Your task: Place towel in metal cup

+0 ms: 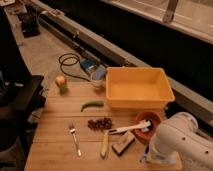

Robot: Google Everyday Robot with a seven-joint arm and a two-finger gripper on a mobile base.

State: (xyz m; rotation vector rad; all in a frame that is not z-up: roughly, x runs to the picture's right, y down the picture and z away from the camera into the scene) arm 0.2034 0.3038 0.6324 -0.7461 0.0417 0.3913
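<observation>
The towel and the metal cup do not show in the camera view; they may be hidden behind my arm. My white arm fills the front right corner of the wooden table. My gripper is at the arm's lower end, low over the table's front right edge, just right of a small block. A reddish-brown bowl with a white utensil lying across it stands right behind the gripper.
A yellow bin stands at the back right, with a white and blue container to its left. An apple, a green pod, a dark red cluster, a fork and a yellow piece lie on the table. A cable lies on the floor behind.
</observation>
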